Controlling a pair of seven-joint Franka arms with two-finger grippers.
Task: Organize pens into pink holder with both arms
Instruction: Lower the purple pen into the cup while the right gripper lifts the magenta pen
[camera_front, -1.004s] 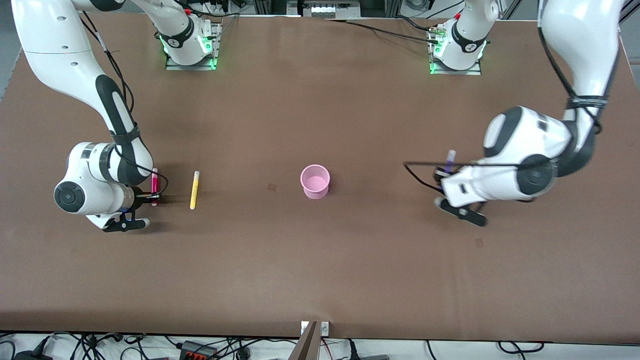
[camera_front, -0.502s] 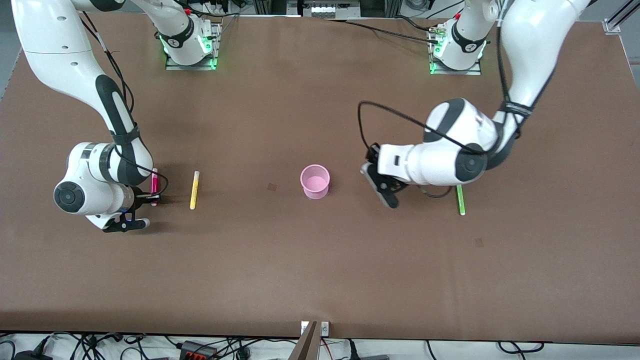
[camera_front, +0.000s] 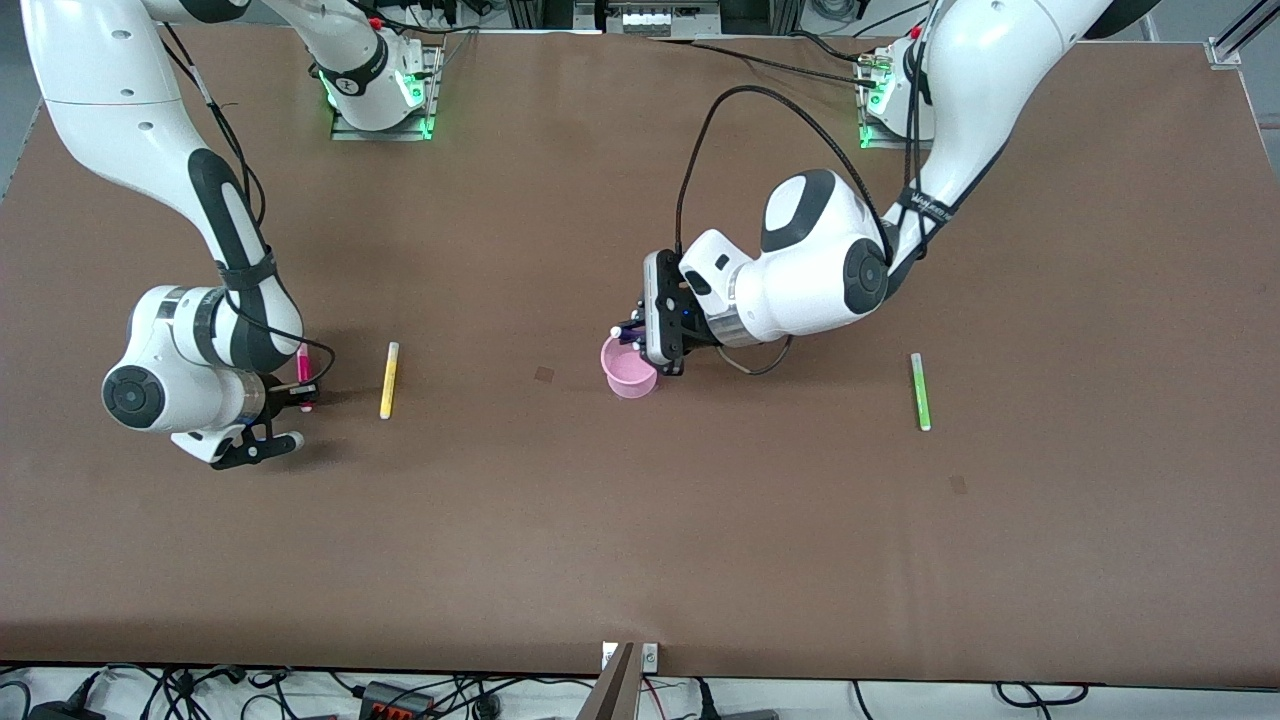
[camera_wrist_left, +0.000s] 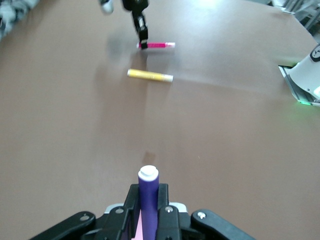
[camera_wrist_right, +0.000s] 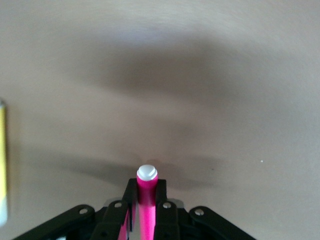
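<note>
The pink holder (camera_front: 630, 376) stands mid-table. My left gripper (camera_front: 634, 336) is shut on the purple pen (camera_front: 622, 332) and holds it over the holder's rim. In the left wrist view the purple pen (camera_wrist_left: 148, 192) stands up between the fingers, with a sliver of the pink holder (camera_wrist_left: 136, 229) below. My right gripper (camera_front: 296, 392) is shut on the magenta pen (camera_front: 303, 362), low at the table toward the right arm's end; it shows clamped in the right wrist view (camera_wrist_right: 146, 200). The yellow pen (camera_front: 388, 380) lies beside it. The green pen (camera_front: 919, 391) lies toward the left arm's end.
The brown table (camera_front: 640, 520) carries only the pens and the holder. The left wrist view also shows the yellow pen (camera_wrist_left: 150, 75), the magenta pen (camera_wrist_left: 157, 45) and the right gripper (camera_wrist_left: 141, 31). The yellow pen's end shows at the right wrist view's edge (camera_wrist_right: 2, 160).
My left arm swung from its end of the table to over the pink holder, carrying the purple pen and uncovering the green pen. The right gripper shifted only slightly with the magenta pen.
</note>
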